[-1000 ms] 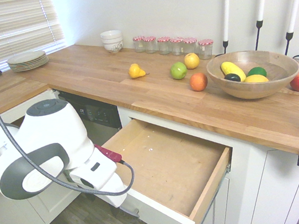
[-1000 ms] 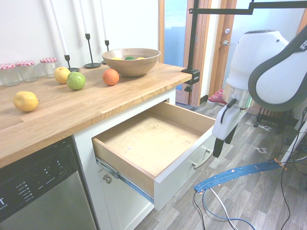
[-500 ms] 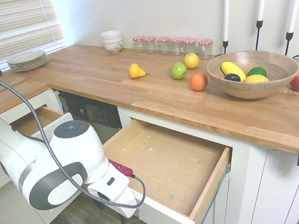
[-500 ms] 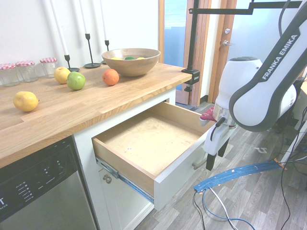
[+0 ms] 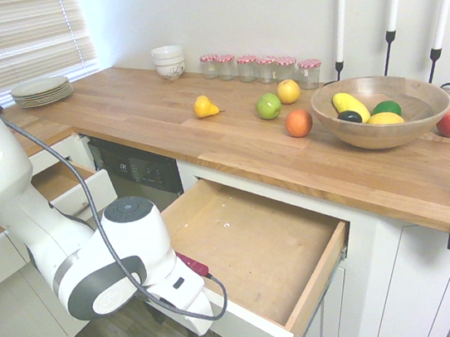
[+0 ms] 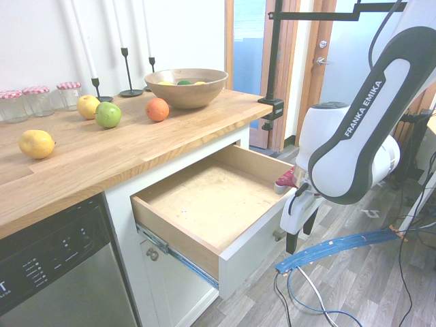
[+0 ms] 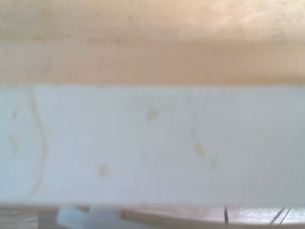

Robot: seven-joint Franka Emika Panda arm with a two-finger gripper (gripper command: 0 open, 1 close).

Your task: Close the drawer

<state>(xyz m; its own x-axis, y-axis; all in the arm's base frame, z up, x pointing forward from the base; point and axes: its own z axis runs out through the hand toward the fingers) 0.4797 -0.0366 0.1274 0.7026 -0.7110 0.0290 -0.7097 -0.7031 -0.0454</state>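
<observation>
The drawer (image 5: 261, 243) stands pulled far out under the wooden counter, its light wood base bare. In the second exterior view its white front panel (image 6: 252, 248) faces the floor side, and only a bit of the silver handle (image 6: 278, 236) shows beside the arm. My gripper (image 6: 300, 233) hangs at the outer face of that panel, near the handle, pointing down, with its dark fingers apart and nothing between them. The wrist view is filled by the top edge of the drawer (image 7: 152, 143) from close by, with the wood base beyond it.
A narrower drawer (image 5: 68, 184) stands open left of the dishwasher (image 5: 137, 172). On the counter are loose fruit (image 5: 269, 106), a wooden fruit bowl (image 5: 380, 110), jars (image 5: 259, 67), candlesticks and plates (image 5: 40, 90). Wood floor lies in front of the cabinets.
The arm has swung in toward the drawer front and sunk lower, bringing the gripper up against the white panel. The drawer has not visibly moved.
</observation>
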